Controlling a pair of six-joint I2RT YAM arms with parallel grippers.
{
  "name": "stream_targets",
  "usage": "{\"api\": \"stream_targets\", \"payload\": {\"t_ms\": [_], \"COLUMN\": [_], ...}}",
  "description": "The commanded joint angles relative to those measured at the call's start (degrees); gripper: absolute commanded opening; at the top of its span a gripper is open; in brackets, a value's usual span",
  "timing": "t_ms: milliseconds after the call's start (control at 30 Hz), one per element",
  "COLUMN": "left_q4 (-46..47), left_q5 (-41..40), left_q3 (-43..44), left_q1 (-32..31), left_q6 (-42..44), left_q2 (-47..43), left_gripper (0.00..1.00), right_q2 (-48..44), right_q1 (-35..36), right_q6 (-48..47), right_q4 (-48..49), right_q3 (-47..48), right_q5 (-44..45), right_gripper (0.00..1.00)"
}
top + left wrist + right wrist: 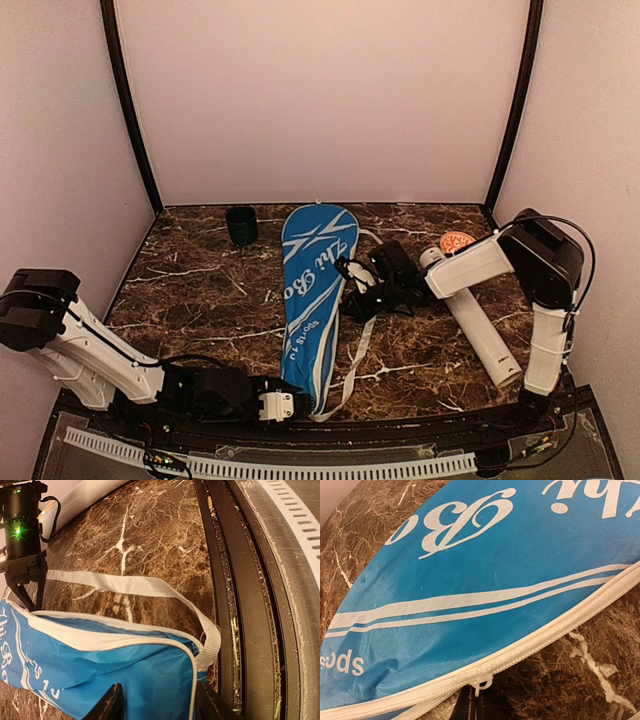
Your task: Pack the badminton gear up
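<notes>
Two claws attend the blue racket bag [312, 290], which lies lengthwise on the marbled tabletop [200, 290]. The left claw [160, 702] has its jaws apart on either side of the bag's narrow end, which fills the gap between them; whether they press it cannot be told. The right claw [476, 707] is closed, its tips directly beneath the white zip pull [481, 684] on the bag's side seam; whether the pull is pinched cannot be told. No racket or shuttlecock lies in sight, so these are presumably packed already. The zip looks shut to one side of the pull and seems to part on the other, so closing the bag is probably the step in hand. The long white tube [482, 340] lies behind the right claw, beneath its forearm and outside the bag, with an orange disc [457, 241] near its far end. Only the overhead view shows the dark cup [241, 225]; only the right wrist view shows the pull. The left wrist view shows the white strap [130, 584] looping from the bag's end just ahead of the left claw.
</notes>
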Motion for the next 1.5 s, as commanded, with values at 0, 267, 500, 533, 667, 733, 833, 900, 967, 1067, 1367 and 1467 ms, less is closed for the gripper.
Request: {"api": "stream_targets", "payload": {"t_ms": [0,267,500,533,667,733,833,900,967,1067,1367,1467], "left_q4": [2.69,2.16,0.33,0.40,1.40,1.62,0.99,0.39,-0.05,1.83,5.90,6.91], "left_q5": [2.30,4.86,7.28,7.31,9.25,10.58,10.72,10.76,11.10,8.42,2.67,2.35], "left_q3": [-0.54,-1.60,-0.63,-0.38,-0.78,-1.59,-2.16,-2.04,-1.66,-2.22,-2.75,-3.00], "left_q1": [0.15,0.15,-0.25,-0.28,-0.45,-0.74,-1.47,-1.52,-1.69,-1.82,0.26,1.81], "left_q6": [0.07,-1.67,-3.18,-2.83,-2.99,-3.78,-4.60,-4.46,-4.03,-4.98,-6.61,-7.19], "left_q2": [1.52,1.70,0.57,1.42,2.71,1.59,0.12,0.07,0.60,1.16,4.15,4.10], "left_gripper": [0.50,0.53,0.58,0.58,0.58,0.59,0.61,0.61,0.61,0.60,0.40,0.39], "right_q2": [1.26,0.48,1.38,1.29,1.52,1.99,2.42,2.39,2.49,2.35,-0.70,-1.22], "right_q1": [2.21,3.58,3.63,3.68,3.52,3.32,3.21,3.14,2.96,2.81,4.57,5.93], "right_q6": [-1.15,-1.71,-1.84,-1.80,-1.94,-2.20,-2.59,-2.83,-2.77,-2.76,-3.74,-3.78], "right_q4": [-9.69,-10.79,-10.80,-10.64,-10.03,-9.99,-10.24,-10.45,-10.33,-10.45,-11.46,-11.67], "right_q3": [-2.98,-2.55,-2.34,-2.60,-3.47,-3.20,-2.63,-2.56,-2.56,-2.57,-3.86,-5.25], "right_q5": [-3.09,-3.54,-3.32,-3.33,-3.50,-3.47,-3.43,-3.14,-3.15,-3.33,-4.67,-4.01], "right_gripper": [0.00,0.00,0.00,0.00,0.00,0.00,0.00,0.00,0.00,0.00,0.00,0.00]}}
